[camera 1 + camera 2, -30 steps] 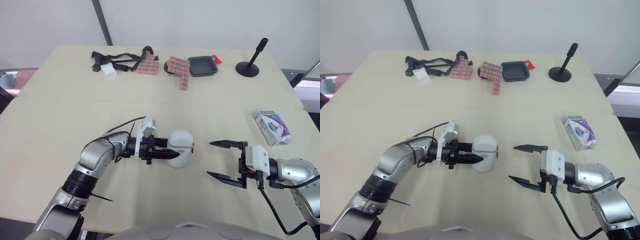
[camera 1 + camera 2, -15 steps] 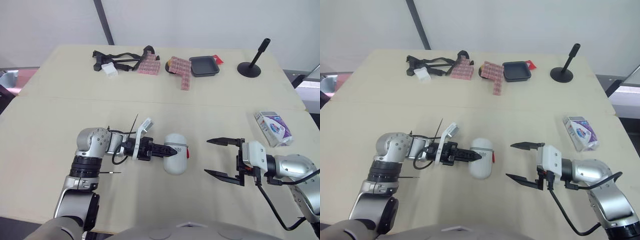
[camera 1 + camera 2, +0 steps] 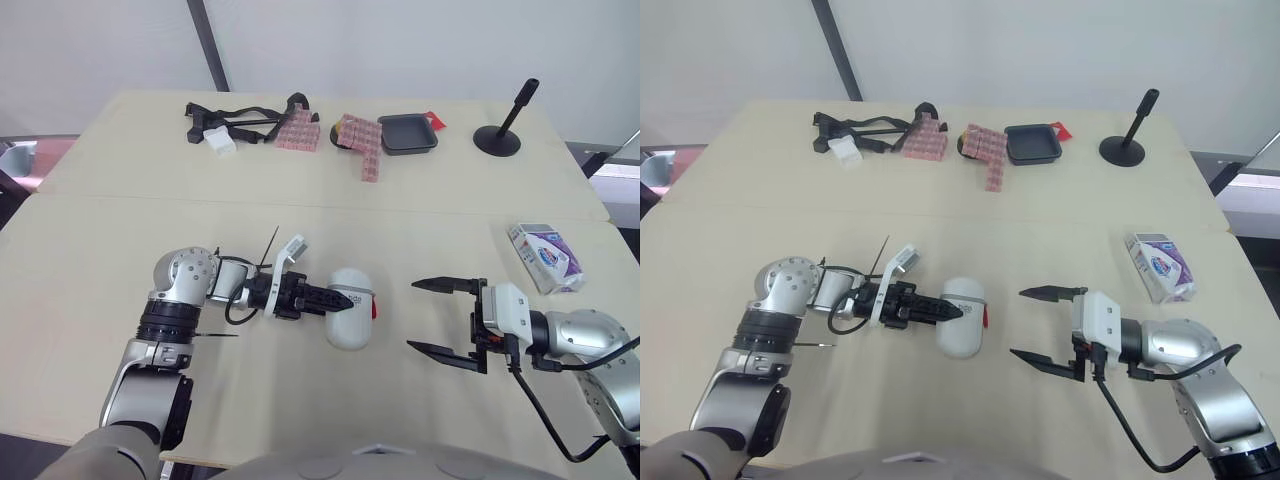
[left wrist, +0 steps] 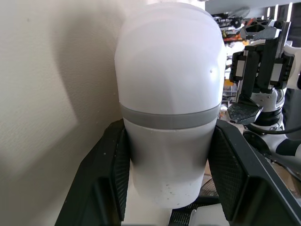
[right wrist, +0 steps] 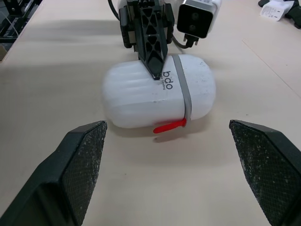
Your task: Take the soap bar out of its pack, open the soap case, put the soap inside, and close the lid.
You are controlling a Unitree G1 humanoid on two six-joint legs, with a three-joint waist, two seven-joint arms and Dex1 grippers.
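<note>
Soap case (image 3: 350,325) ("bdo") now sideways in left tool's (image 3: 338,302) grip; right tool (image 3: 413,315) agape.

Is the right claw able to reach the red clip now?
Probably yes: the open right claw faces the soap case, the red clip is turned toward it, and only bare table lies between.

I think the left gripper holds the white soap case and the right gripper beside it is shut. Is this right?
Not quite: the left gripper holds the soap case, but the right gripper beside it is open, fingers wide apart, as the right wrist view shows.
</note>
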